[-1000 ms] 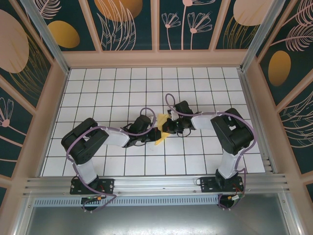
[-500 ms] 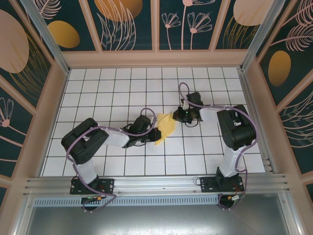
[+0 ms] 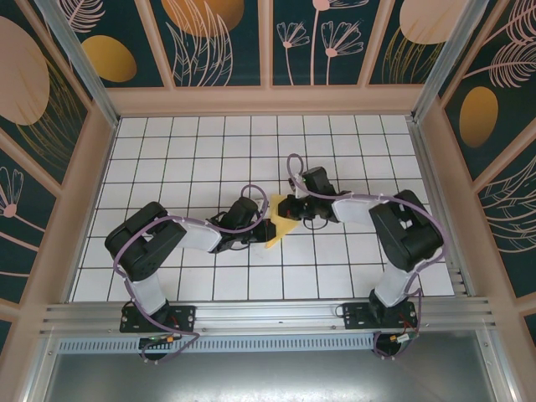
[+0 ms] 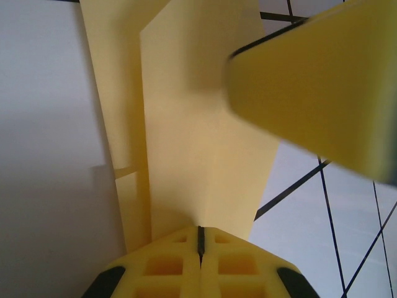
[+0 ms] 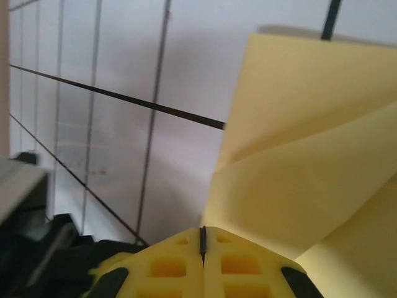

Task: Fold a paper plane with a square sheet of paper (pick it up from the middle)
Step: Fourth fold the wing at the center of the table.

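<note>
1. The square sheet of paper [image 3: 281, 228] is creased into a smaller, pointed shape. It sits near the middle of the tiled table [image 3: 167, 151], with its narrow tip toward 7 o'clock in the top view.
2. The left gripper [image 3: 265, 228] meets the sheet from 9 o'clock. In the left wrist view its fingers [image 4: 180, 270] are pressed together, and the paper's near edge runs straight into the seam between them, so it is clamped on the sheet.
3. The right gripper [image 3: 291, 208] reaches in from 3 o'clock. In its own wrist view the fingertips [image 5: 223, 267] are likewise together on the paper's edge.
4. Edges, left wrist view: one long straight edge runs from 12 to 6 o'clock on the left, and an upper flap overlaps it. The right edge slants toward 7 o'clock across the grid lines. One blurred finger of the right gripper hangs close above the sheet at 2 o'clock.
5. Edges, right wrist view: a crease fans out from the fingertips toward 3 o'clock. The far edge throws a shadow on the tile, but I cannot tell whether the sheet is lifted clear.
6. Room: bare tiles lie open at 12, 10 and 5 o'clock of the sheet, and the side walls [image 3: 96, 167] are well apart from it. The two arms' elbows take up 8 and 4 o'clock, and the metal rail [image 3: 268, 314] closes off 6 o'clock.
</note>
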Controlling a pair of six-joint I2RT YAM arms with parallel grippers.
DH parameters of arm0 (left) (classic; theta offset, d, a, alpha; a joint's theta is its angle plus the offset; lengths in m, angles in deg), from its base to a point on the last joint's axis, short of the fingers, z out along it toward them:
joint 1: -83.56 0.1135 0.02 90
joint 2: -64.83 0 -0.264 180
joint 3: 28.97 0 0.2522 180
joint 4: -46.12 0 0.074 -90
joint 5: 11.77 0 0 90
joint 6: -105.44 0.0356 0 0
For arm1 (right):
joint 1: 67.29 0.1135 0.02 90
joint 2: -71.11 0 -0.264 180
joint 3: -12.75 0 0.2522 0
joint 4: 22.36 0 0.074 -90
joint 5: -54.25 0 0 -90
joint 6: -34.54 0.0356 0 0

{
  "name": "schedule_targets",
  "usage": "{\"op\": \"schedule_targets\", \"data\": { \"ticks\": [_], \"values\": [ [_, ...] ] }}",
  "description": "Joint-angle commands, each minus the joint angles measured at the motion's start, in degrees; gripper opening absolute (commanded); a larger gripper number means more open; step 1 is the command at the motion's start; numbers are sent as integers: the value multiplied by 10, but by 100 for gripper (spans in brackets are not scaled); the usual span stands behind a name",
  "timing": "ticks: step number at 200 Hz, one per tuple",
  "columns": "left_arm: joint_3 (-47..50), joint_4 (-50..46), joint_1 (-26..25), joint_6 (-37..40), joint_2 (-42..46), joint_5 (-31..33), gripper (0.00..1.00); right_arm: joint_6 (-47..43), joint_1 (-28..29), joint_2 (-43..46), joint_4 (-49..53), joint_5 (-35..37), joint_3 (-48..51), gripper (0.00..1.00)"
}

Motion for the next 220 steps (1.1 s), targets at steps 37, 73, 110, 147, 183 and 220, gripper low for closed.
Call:
{"op": "schedule_targets", "data": {
  "ticks": [37,73,110,147,183,220],
  "values": [
    [37,-103,-2,6,-21,-15,0,-41,-47,-69,-29,-19,-28,3],
    [44,-100,-2,5,-23,-21,0,-40,-104,-103,-39,1,-61,3],
    [47,-93,-2,1,-25,-24,0,-45,-132,-121,0,31,-122,2],
    [43,-89,-2,0,-28,-23,0,-49,-133,-57,4,25,-99,2],
    [37,-89,-2,1,-26,-20,0,-24,-86,43,-22,16,-1,3],
    [31,-88,-2,1,-23,-18,0,26,-15,42,-56,-1,49,3]
  ]
}}
